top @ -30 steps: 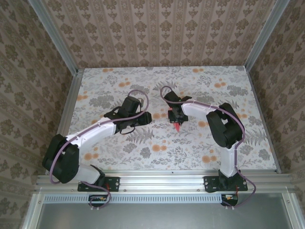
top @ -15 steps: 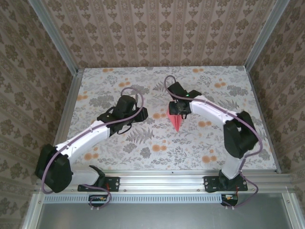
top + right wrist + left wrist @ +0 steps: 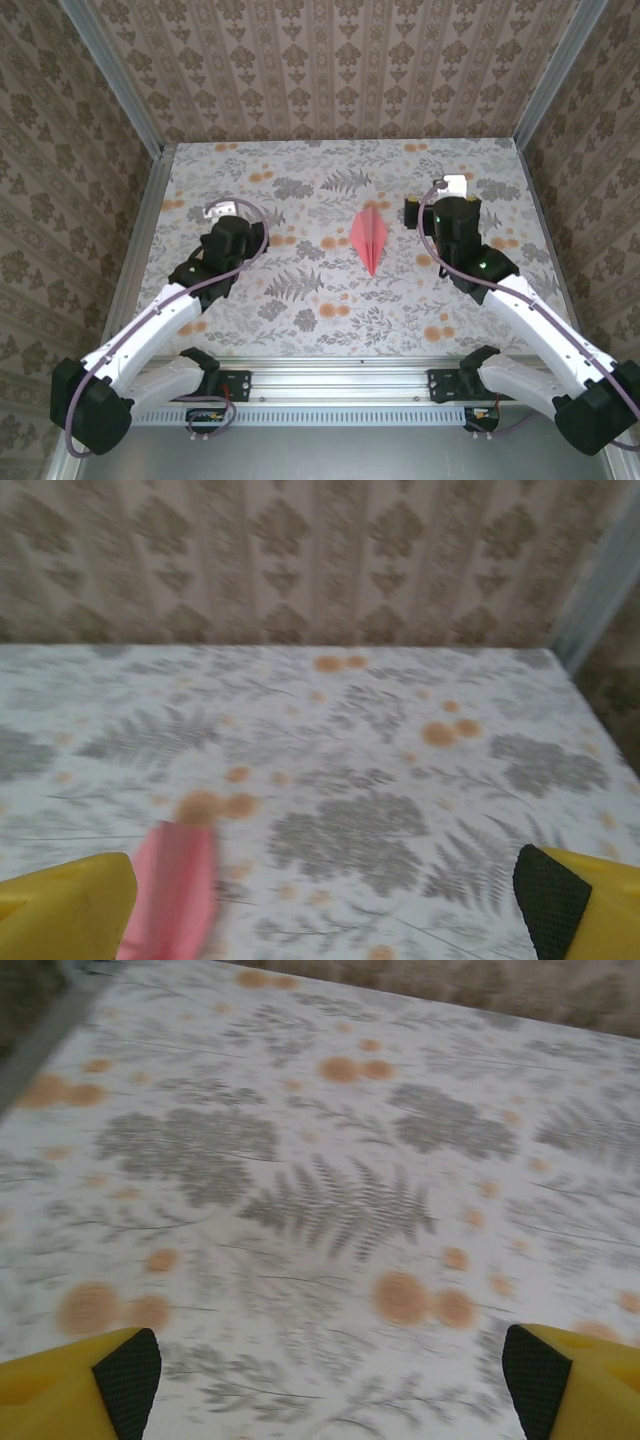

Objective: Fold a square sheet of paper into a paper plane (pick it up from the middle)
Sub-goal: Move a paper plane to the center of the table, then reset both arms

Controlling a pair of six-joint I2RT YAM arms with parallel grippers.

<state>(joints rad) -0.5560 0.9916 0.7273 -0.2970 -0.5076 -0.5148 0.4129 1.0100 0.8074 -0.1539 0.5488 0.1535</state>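
The paper plane point(image 3: 371, 238), a slim salmon-pink dart, lies flat on the flowered table point(image 3: 300, 300) with its nose toward the near edge. No gripper touches it. In the right wrist view its blurred wide end point(image 3: 175, 890) lies just inside the left finger. My right gripper point(image 3: 320, 910) is open and empty, and stands to the right of the plane point(image 3: 452, 195). Open and empty too, my left gripper point(image 3: 330, 1385) hangs over bare tablecloth at the left point(image 3: 222, 222), well apart from the plane. The square sheet of paper is folded into the plane.
Patterned walls point(image 3: 330, 70) with aluminium posts point(image 3: 110, 75) close in the table at the back and both sides. An aluminium rail point(image 3: 330, 375) runs along the near edge by the arm bases.
The right gripper has let go of the plane, which now lies on the table. Both arms have drawn back from the centre to their own sides. Both grippers have opened wide.
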